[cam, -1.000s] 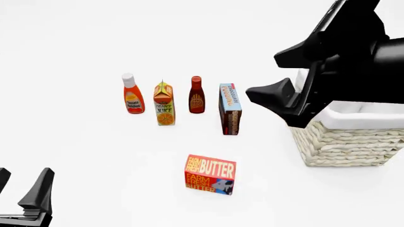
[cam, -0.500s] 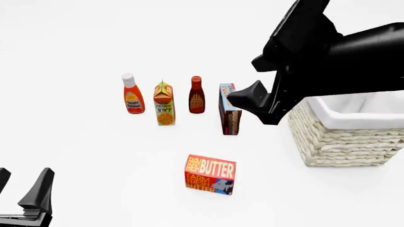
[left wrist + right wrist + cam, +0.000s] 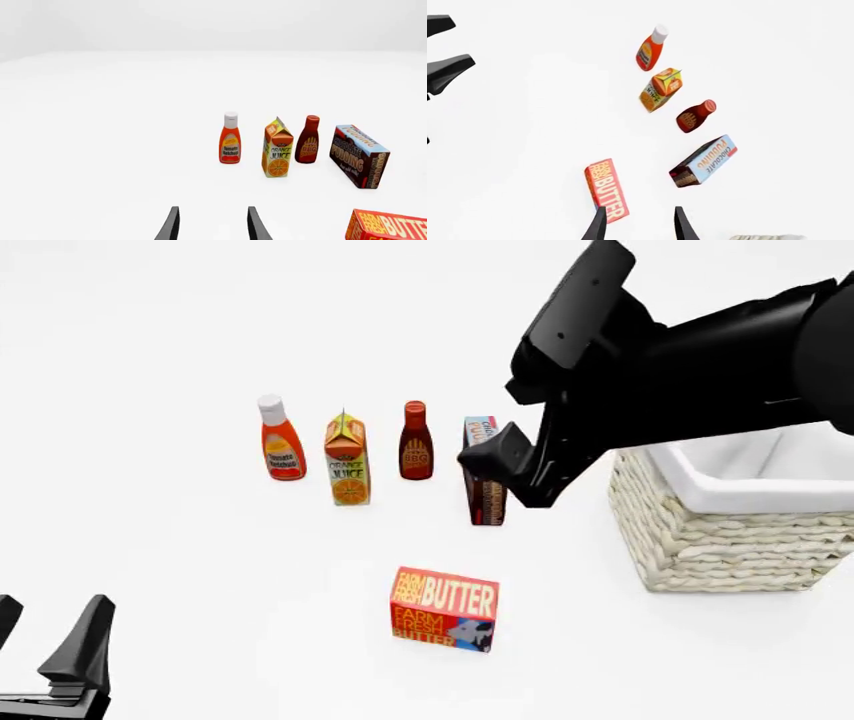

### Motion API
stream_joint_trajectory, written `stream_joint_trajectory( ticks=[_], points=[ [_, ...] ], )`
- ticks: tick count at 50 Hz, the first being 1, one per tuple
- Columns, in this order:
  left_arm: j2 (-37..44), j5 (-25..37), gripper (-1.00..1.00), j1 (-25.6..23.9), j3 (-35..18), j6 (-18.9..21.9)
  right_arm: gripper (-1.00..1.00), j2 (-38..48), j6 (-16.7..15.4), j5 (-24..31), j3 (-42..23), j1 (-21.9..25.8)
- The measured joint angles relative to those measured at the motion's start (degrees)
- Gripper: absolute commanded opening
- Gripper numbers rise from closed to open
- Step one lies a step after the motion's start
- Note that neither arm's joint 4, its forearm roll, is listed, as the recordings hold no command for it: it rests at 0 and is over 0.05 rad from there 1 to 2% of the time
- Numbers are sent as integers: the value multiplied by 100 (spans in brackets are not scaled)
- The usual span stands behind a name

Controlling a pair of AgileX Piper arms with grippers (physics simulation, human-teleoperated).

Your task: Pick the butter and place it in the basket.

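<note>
The butter (image 3: 445, 608), a red-orange box with cream lettering, lies on the white table near the front centre; it also shows in the left wrist view (image 3: 387, 226) and the right wrist view (image 3: 607, 190). The wicker basket (image 3: 727, 540) with its white lining stands at the right. My right gripper (image 3: 514, 478) hangs open and empty in the air left of the basket, in front of the pudding box and well above and behind the butter. In its own view the open fingers (image 3: 599, 226) frame the butter's end. My left gripper (image 3: 43, 640) rests open at the front left corner, far from the butter.
A row stands behind the butter: ketchup bottle (image 3: 280, 440), orange juice carton (image 3: 347, 462), dark BBQ sauce bottle (image 3: 415, 442) and chocolate pudding box (image 3: 483, 502), the last partly covered by my right gripper. The right arm crosses above the basket's rim.
The right arm has swung left, off the basket, to hover by the pudding box. The left arm and the groceries have not moved.
</note>
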Motion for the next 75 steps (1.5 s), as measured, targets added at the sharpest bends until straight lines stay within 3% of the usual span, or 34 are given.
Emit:
stream_joint_trajectory(
  ticks=[47, 75],
  points=[
    [0, 0, 100, 0, 0, 0, 100, 243, 54, -237, 496, 243],
    [0, 0, 100, 0, 0, 0, 100, 629, -137, -396, 580, 220]
  ],
)
